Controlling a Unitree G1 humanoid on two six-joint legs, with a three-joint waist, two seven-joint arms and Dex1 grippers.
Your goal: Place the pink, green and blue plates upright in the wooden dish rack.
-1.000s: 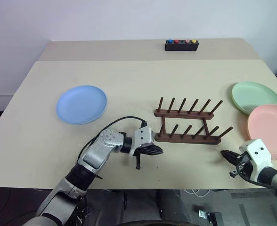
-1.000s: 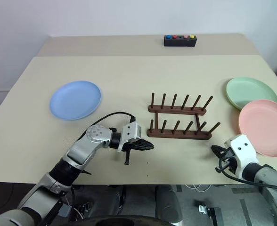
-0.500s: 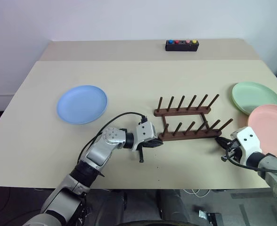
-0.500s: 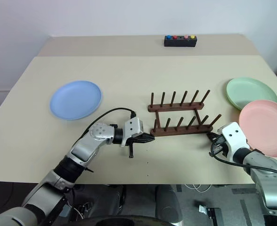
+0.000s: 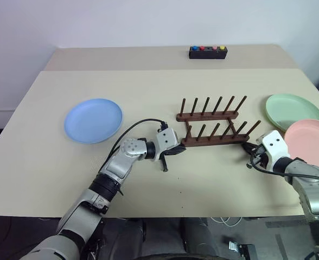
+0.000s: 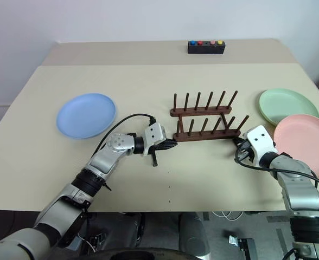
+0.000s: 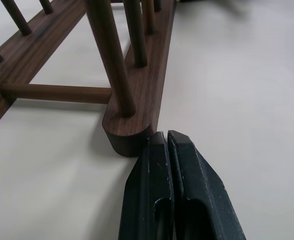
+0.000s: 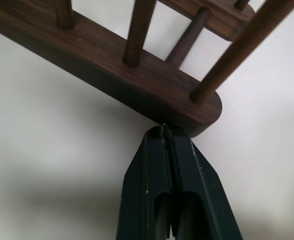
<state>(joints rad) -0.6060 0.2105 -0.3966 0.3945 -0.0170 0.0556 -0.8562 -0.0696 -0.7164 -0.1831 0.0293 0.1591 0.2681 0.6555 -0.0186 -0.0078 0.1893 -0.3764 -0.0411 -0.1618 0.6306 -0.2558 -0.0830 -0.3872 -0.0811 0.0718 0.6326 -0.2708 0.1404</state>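
The wooden dish rack [image 5: 211, 128] stands mid-table with its pegs leaning a little to the right, and it is empty. My left gripper [image 5: 179, 148] is shut, its tips pressed against the left end of the near rail [image 7: 132, 125]. At the right end of that same rail [image 8: 197, 107] my right gripper [image 5: 248, 149] is also shut, its tips touching it. The blue plate [image 5: 93, 119] lies flat at the left. The green plate [image 5: 295, 111] lies at the far right, with the pink plate [image 5: 313, 145] overlapping its near edge.
A black box with coloured buttons [image 5: 208, 51] sits at the back of the table. Behind it is a white wall. The table's near edge [image 5: 203, 210] runs beneath both arms.
Both grippers have pushed forward from the near side and met the near rail's ends. The rack has slid away from me and turned slightly.
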